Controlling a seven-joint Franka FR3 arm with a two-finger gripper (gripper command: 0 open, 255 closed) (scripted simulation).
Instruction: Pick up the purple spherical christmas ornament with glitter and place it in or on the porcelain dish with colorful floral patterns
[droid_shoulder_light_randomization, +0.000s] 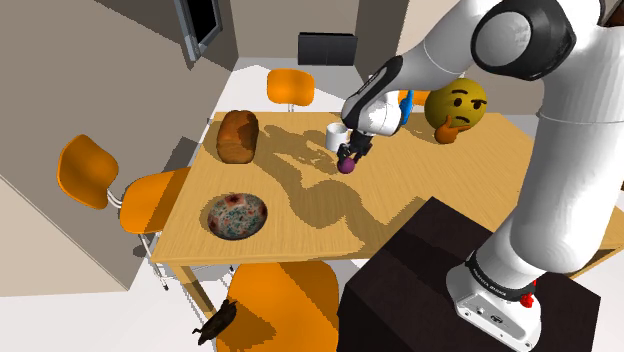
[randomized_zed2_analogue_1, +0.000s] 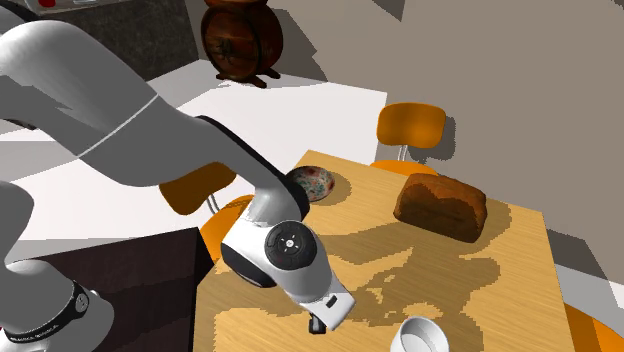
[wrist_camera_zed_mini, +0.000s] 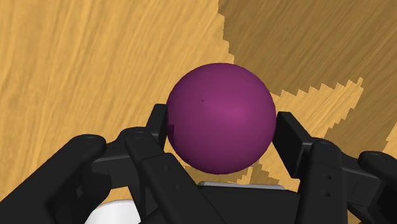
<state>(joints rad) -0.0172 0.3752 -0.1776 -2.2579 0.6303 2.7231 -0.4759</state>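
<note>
Over the table (droid_shoulder_light_randomization: 300, 205), arm (droid_shoulder_light_randomization: 530, 160) outstretched, pincer (droid_shoulder_light_randomization: 349, 154) around purple ornament (wrist_camera_zed_mini: 221, 118)

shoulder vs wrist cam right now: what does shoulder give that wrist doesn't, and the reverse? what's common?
Shoulder view adds the layout: the floral dish sits at the table's end toward that view's lower left, well apart from the arm, with a brown loaf, a yellow emoji face and orange chairs around. Wrist view adds the contact: black fingers clasp the purple ornament on both sides. Both share the ornament, the gripper and the wooden table.
</note>
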